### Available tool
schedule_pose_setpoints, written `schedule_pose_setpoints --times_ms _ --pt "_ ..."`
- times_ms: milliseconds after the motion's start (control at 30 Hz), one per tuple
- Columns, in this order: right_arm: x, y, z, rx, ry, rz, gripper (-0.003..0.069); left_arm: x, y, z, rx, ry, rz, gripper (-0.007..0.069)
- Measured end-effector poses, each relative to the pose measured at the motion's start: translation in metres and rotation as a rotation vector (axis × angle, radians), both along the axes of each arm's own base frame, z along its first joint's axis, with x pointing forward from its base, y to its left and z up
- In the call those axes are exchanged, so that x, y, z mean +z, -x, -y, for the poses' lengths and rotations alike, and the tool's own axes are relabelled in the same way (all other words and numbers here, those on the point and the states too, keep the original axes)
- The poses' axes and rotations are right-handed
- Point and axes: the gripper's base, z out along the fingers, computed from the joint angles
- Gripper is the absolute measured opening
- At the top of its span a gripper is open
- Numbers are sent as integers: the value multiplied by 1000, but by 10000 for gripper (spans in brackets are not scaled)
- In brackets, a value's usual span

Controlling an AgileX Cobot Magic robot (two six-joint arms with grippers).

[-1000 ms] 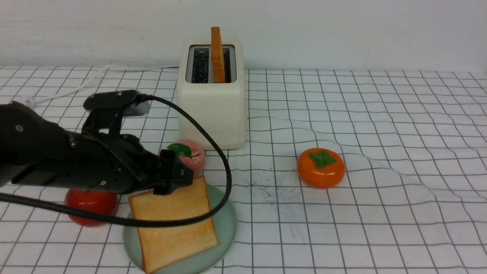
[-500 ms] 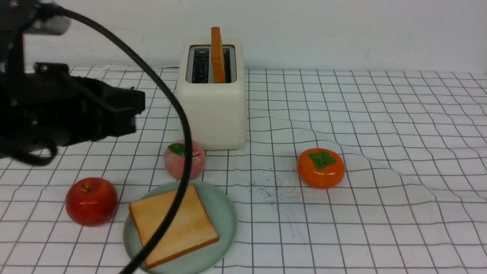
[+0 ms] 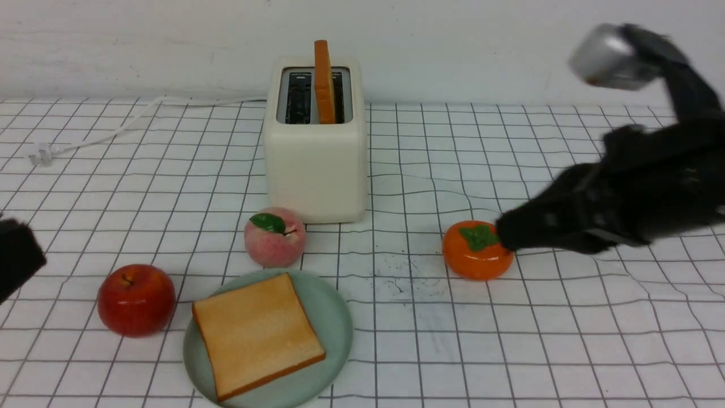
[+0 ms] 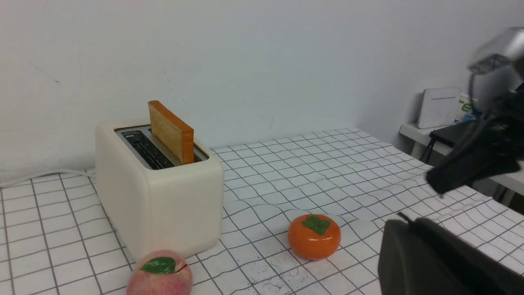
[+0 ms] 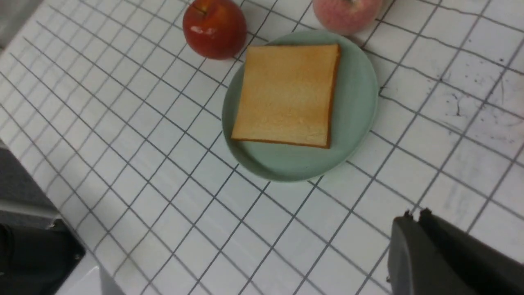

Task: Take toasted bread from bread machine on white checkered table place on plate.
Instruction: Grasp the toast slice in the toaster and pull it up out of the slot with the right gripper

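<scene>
One slice of toasted bread (image 3: 257,334) lies flat on the mint-green plate (image 3: 335,323) at the front of the white checkered table (image 3: 566,351). The other slice (image 3: 324,79) stands in the right slot of the cream bread machine (image 3: 314,158); the left slot is empty. My left gripper (image 3: 25,258) is at the far left edge, shut and empty (image 4: 403,223). My right gripper (image 3: 506,235) is blurred, its tip high above the table, overlapping the orange persimmon (image 3: 477,249) in the front view. It is shut and empty in the right wrist view (image 5: 414,215).
A red apple (image 3: 136,299) sits left of the plate and a pink peach (image 3: 274,237) between plate and bread machine. The white cord (image 3: 113,130) runs left from the bread machine. The cloth is wrinkled on the right. A wall stands behind.
My left arm has lifted off the plate and drawn back to the left edge, leaving the slice lying there. My right arm has swung in from the right, still high above the table.
</scene>
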Motion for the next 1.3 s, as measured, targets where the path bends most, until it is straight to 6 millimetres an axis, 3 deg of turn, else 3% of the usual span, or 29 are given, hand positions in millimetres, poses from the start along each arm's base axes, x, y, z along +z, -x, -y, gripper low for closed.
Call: schedule_pose_setpoints --times_ms 233,367,433,467,533,633,733,967,1100,1300 --pt "8 -61 -78 -28 85 192 64 -18 8 -2 0 -2 1 -13" --pt "2 -99 -103 -77 71 270 145 -19 8 -2 -3 -4 -3 -13" --pt "-8 -127 -120 -99 72 340 245 -19 8 -2 -3 -4 -3 -13" --pt "-10 -131 -122 -100 78 357 264 -19 8 -2 -3 -4 -3 -13" --pt "-24 -159 -137 -119 84 447 410 -19 8 -2 -3 -4 -3 -13" --pt "-33 -180 -144 -159 66 497 517 -19 8 -2 -3 -4 -3 -13" --pt "-41 -198 -142 -221 38 506 562 -19 8 -2 -3 -4 -3 -13" --pt "-64 -223 -140 -300 -13 493 538 -19 8 -2 -3 -4 -3 -13" --pt "-79 -228 -144 -289 2 504 414 -19 8 -2 -5 -5 -5 -13" --pt "-84 -230 -145 -280 21 521 197 -20 8 -1 -12 -10 -14 -13"
